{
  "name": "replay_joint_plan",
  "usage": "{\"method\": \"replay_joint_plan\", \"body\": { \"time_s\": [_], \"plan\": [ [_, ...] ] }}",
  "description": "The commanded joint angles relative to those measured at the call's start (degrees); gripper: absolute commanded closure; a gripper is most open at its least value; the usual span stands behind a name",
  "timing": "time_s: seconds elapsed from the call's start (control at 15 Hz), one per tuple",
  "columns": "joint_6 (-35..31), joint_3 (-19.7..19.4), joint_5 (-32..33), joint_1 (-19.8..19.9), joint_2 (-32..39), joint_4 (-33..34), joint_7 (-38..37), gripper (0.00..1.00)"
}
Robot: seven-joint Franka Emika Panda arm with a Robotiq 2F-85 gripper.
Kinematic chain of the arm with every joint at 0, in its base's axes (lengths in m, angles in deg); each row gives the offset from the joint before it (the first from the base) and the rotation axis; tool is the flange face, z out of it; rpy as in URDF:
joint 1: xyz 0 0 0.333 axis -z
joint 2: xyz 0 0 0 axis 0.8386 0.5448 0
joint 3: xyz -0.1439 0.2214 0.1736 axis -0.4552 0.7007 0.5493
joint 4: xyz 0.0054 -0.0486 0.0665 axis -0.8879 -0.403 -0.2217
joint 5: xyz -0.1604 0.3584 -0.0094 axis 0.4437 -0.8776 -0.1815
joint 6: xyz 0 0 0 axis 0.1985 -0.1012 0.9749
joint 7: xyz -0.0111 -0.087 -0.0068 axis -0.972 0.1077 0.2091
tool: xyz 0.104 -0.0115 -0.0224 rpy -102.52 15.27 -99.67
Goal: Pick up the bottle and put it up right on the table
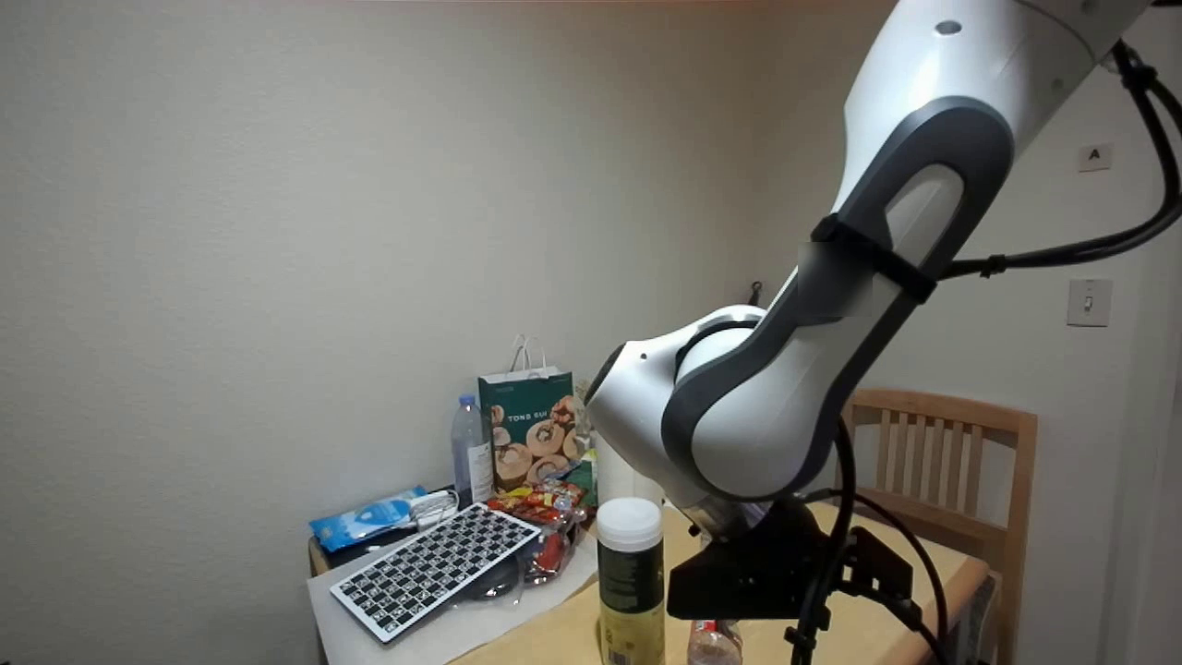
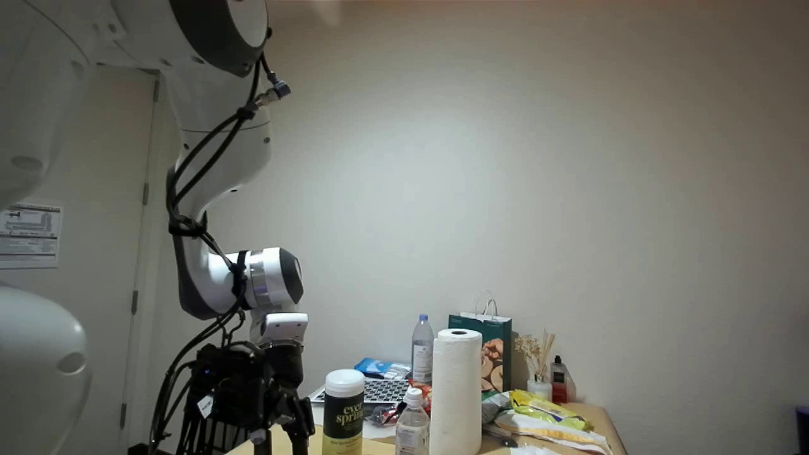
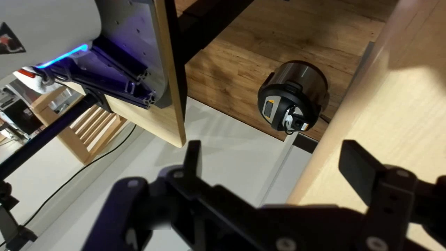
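Observation:
The light tan table [image 3: 411, 132] fills the right of the wrist view; it also shows in both exterior views [image 1: 554, 623] [image 2: 600, 420]. A small clear bottle with a white cap [image 2: 412, 426] stands upright on it in an exterior view. A clear bottle with a red patch [image 1: 716, 644] shows at the bottom edge in an exterior view, partly hidden by the gripper; I cannot tell whether it is the same one. My gripper [image 3: 273, 150] is open and empty in the wrist view, over the table's edge. In an exterior view my gripper [image 2: 281, 442] is left of the canister.
A white-lidded canister [image 1: 631, 582] [image 2: 343, 414] stands close to the gripper. A paper towel roll [image 2: 456, 392], a tall blue-capped bottle [image 1: 471, 453] [image 2: 422, 347], a green paper bag [image 1: 531, 429], a checkered board [image 1: 434, 568] and snack packs [image 2: 547, 407] are farther off. A cooker [image 3: 292, 97] stands on the floor.

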Motion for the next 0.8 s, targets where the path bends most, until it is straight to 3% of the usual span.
{"method": "replay_joint_plan", "body": {
  "time_s": [0.0,0.47,0.73],
  "plan": [
    [-4.6,-1.0,3.3,1.1,4.0,1.7,1.5,0.00],
    [-4.4,-2.3,3.6,0.1,6.4,3.3,0.2,0.00],
    [-9.9,-2.8,11.1,-0.7,8.3,4.5,1.4,0.00]
  ]
}}
